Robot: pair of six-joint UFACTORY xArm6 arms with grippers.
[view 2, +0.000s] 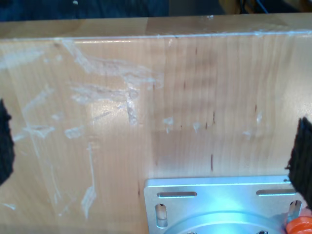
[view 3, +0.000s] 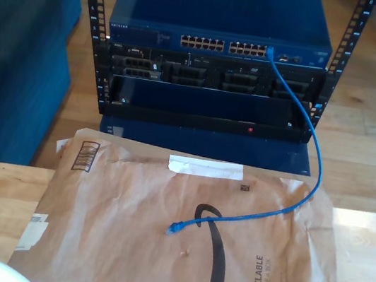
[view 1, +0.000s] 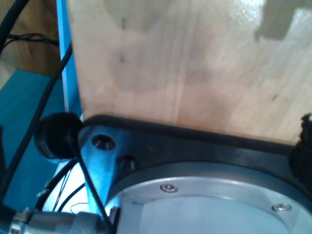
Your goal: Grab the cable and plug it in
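Looking down, my first gripper is open above bare wooden tabletop (view 1: 195, 63); same for my second gripper. Exterior view: thin blue cable (view 3: 317, 158), one end in the network switch (view 3: 220, 28), loose plug (view 3: 174, 229) on brown paper mailer (view 3: 122, 238).

You can't really read the lettering on the switch (view 3: 218, 43) in the exterior view, and its ports are too small to tell apart, so which one the cable (view 3: 306, 117) runs into is anyone's guess beyond "near the row's end on the exterior view's right". The free plug (view 3: 174, 229) is just a tiny blue blob. The paper mailer (view 3: 186, 241) is cut off by the bottom edge and hides most of the table (view 3: 2, 205).

My first gripper's fingers barely show: one dark sliver (view 1: 306, 146) at the frame edge. My second gripper's fingers (view 2: 302, 151) are blurry black shapes clipped at both sides, tips out of frame.
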